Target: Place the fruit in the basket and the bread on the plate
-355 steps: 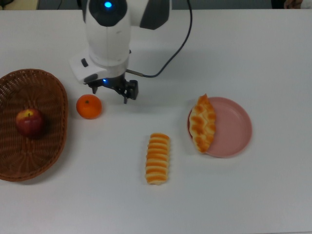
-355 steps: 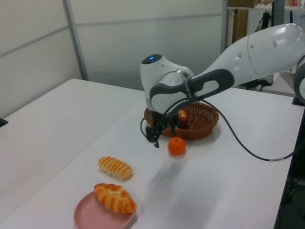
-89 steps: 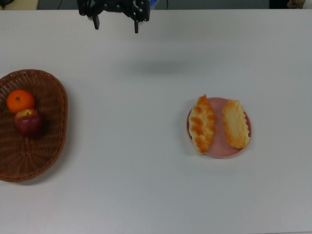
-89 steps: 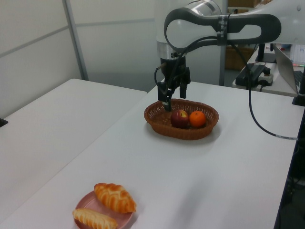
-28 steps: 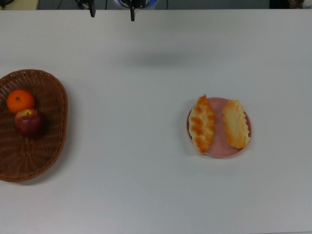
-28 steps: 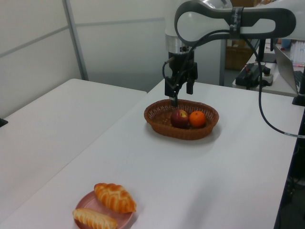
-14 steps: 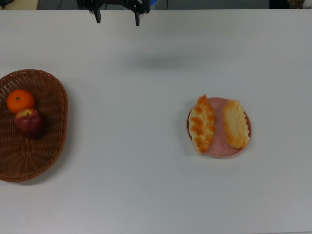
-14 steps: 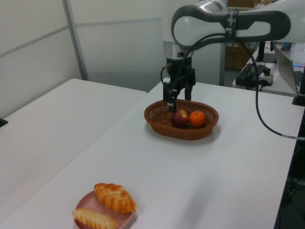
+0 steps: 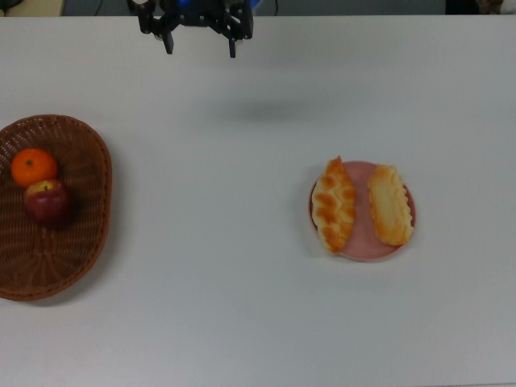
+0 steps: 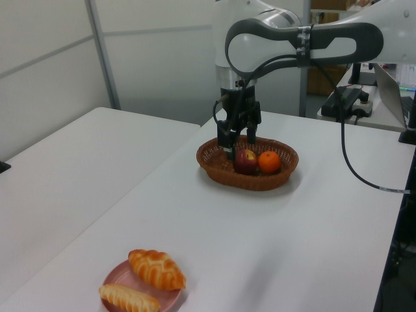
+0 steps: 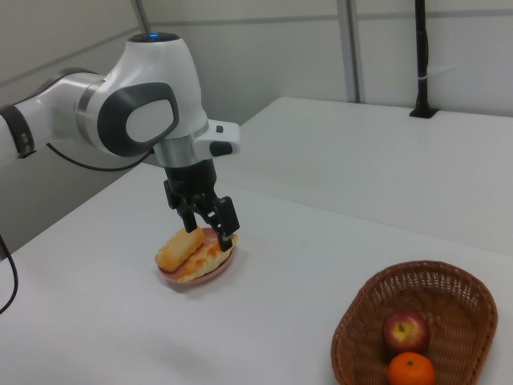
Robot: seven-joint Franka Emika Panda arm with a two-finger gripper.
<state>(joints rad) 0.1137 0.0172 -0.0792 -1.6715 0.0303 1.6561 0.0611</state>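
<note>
The gripper (image 9: 200,44), fingers spread wide and empty, has dropped slightly further into the top view at 12 o'clock. The mandarin (image 9: 33,167) and apple (image 9: 47,201) stay in the basket (image 9: 90,242) at 9 o'clock; both pastries (image 9: 334,205) remain on the plate (image 9: 361,246) at 3 o'clock.

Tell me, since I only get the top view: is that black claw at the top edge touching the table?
Observer: No. In the right view the gripper hangs in the air above the table, open, with nothing in it.
Operator: What is it fixed to?
Observer: A white arm with dark grey joints, which reaches in from the left view's right.
Operator: Anything else around?
Observer: A second white table stands alongside, at the left view's left.
</note>
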